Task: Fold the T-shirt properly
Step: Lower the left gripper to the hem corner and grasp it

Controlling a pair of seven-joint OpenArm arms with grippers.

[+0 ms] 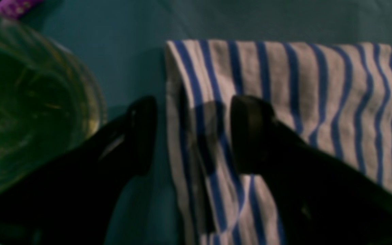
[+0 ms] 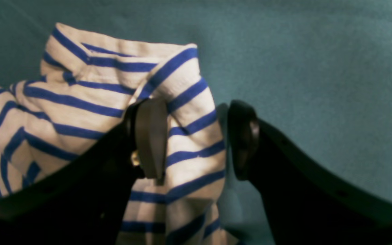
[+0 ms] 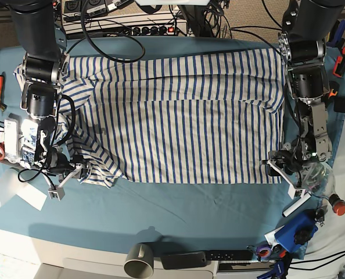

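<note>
Jaws of my left gripper [image 1: 194, 134] and right gripper [image 2: 196, 139] stood spread, straddling edges of the white, blue-striped cloth T-shirt [image 3: 178, 116], nothing clamped. Closing shallow risked pinching one layer, dragging the fold crooked.

The shirt [image 3: 178, 116] lies spread on the table cloth [image 3: 178, 209]. The left gripper [image 1: 194, 134] straddles its near corner on the base view's right, a bottle [image 3: 326, 189] just beside. The right gripper [image 2: 196, 139] straddles the bunched corner at the opposite near end. A cup [image 3: 140, 260] sits at the table's front edge
</note>
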